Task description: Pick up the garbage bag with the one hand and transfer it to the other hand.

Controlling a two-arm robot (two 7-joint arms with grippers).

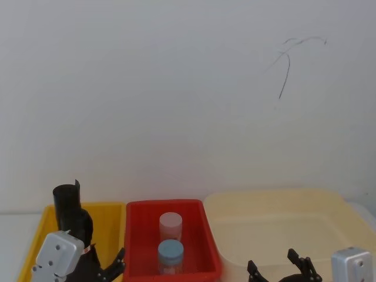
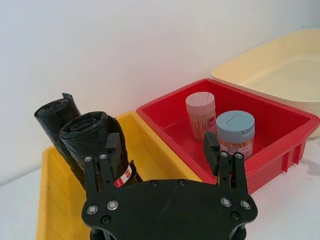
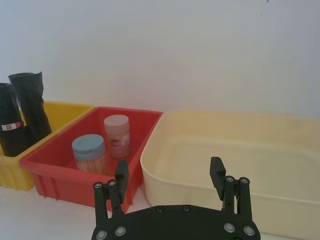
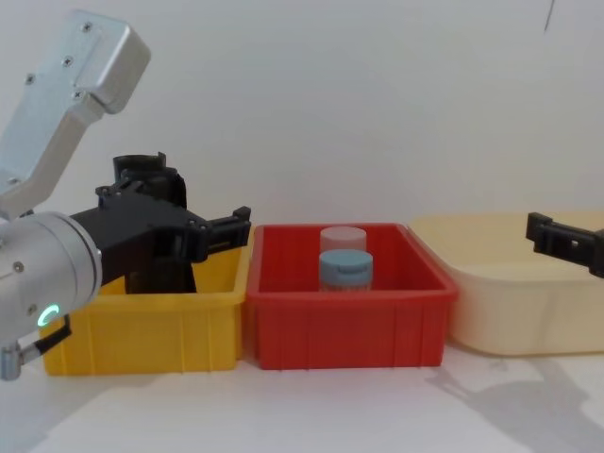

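The step in hand looks like the reach for the pick-up, with nothing gripped yet. At the far left the garbage bag (image 2: 87, 132) stands tilted in the yellow bin (image 4: 151, 330), its red-and-white label low on the roll, and a second black roll (image 2: 52, 115) with no label stands just behind it. The left end effector (image 2: 161, 141) hovers in front of that bin with its fingers spread wide, neither touching the labelled roll. The next move probably calls for centring the roll between the fingers and closing on it without catching its neighbour, then lifting clear of the bin wall. Next along, a red bin (image 4: 349, 330) holds a pink-lidded jar (image 2: 201, 115) and a blue-lidded jar (image 2: 235, 132); beyond it sits a cream tub (image 4: 510, 311). The right end effector (image 3: 169, 172) waits near the tub, fingers also wide apart and holding nothing. Everything rests on a plain white table (image 4: 311, 406) against a white wall (image 1: 176, 88) bearing a thin dark mark.
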